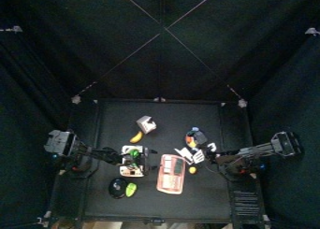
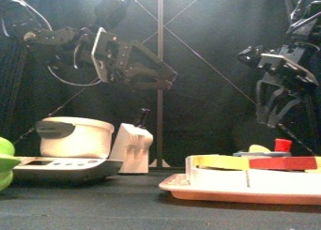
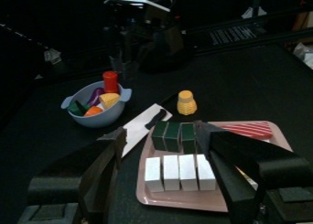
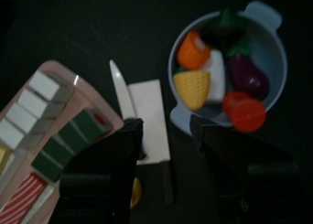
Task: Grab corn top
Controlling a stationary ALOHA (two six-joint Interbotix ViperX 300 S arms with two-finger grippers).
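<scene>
right gripper point(image 4: 164, 141): open, above knife point(image 4: 126, 104), beside bowl point(image 4: 272, 52) | corn point(image 4: 192, 86): in bowl, not gripped | left gripper point(image 3: 167, 165): open, left of tray point(image 3: 206, 198)

From high above, the objects on the small black table point(image 1: 112, 116) appear small but still identifiable individually. At table height, a green rounded object point(image 2: 7, 161) is cut off by the picture's left edge, and the pale pink rectangular tray point(image 2: 238, 185) runs past the right edge. In the right wrist view, the same tray's near end is hidden behind the dark jaws.
</scene>
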